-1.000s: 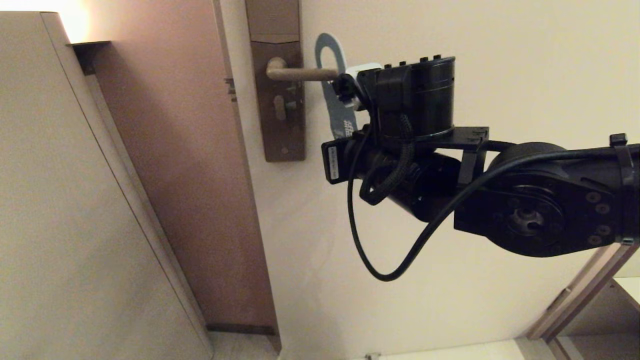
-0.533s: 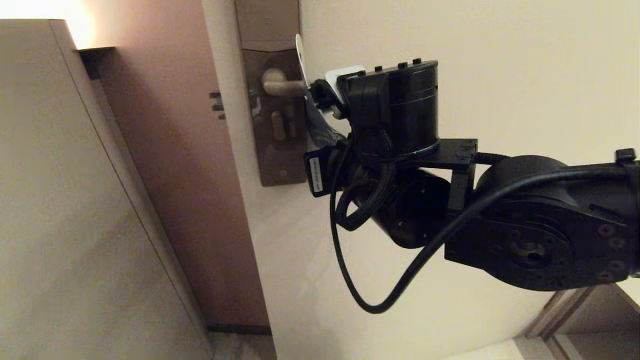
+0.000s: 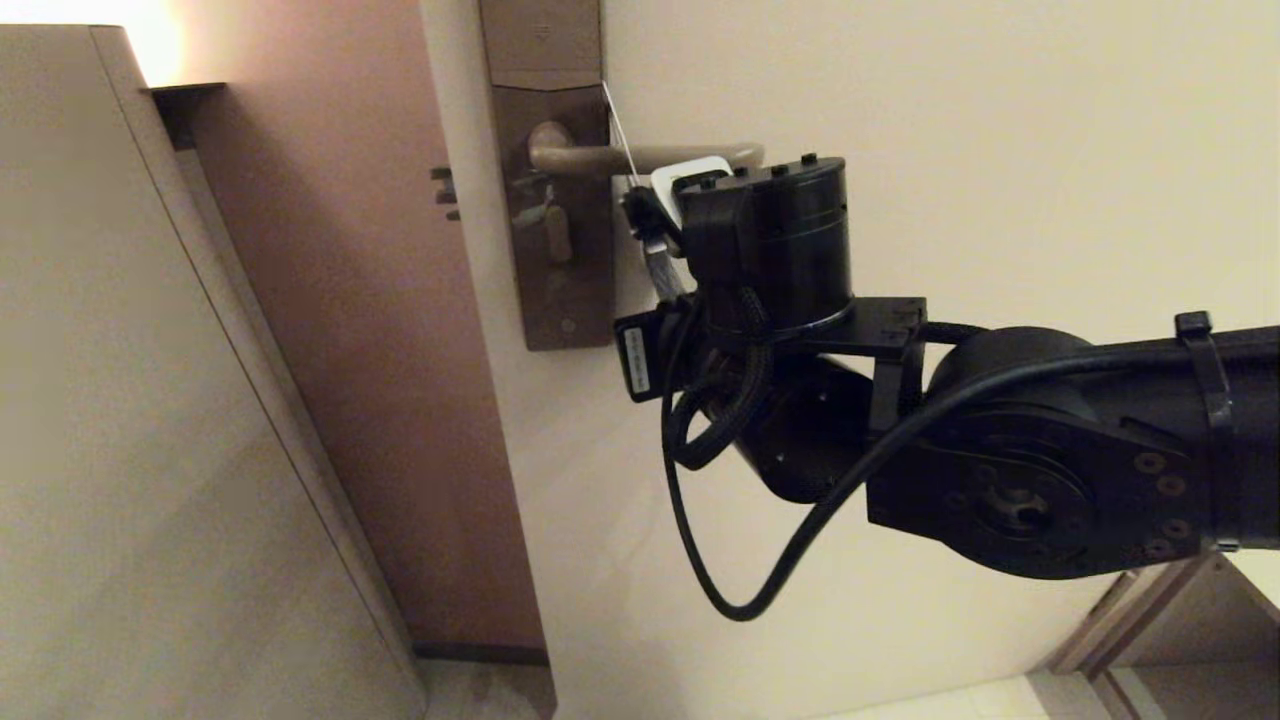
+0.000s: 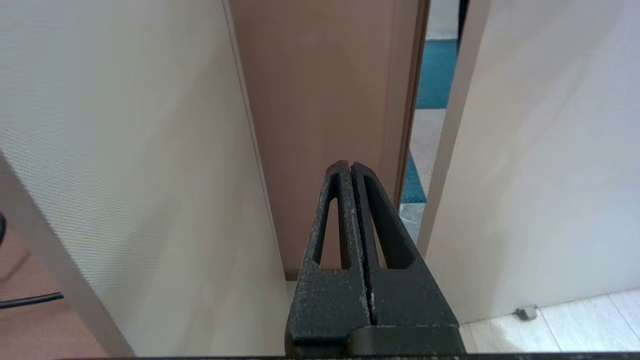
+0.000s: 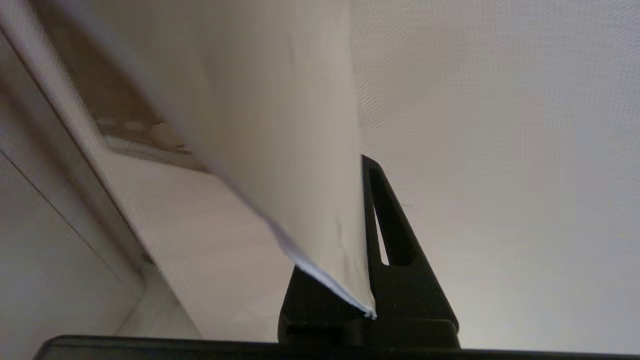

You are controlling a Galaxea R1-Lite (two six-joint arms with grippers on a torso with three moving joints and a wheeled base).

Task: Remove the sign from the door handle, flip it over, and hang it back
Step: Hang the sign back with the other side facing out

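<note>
Sign (image 5: 280, 125) between right gripper (image 5: 367, 240) fingers

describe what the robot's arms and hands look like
The right arm is matte black with a round screw-ringed joint, a cylindrical wrist housing, a looping black cable, a braided sleeve, a zip tie and a small white label. Both hands have black tapered slotted fingers.

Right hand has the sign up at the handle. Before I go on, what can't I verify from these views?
- Which face of the sign is outward: head view shows it edge-on.
- Printed text: right wrist view shows only a plain pale face, close and blurred.
- Whether its hole is around the door handle: the sign is edge-on at that spot.
- The sign's lower end: behind the wrist.
- Left hand: shut, faces a door gap.
</note>
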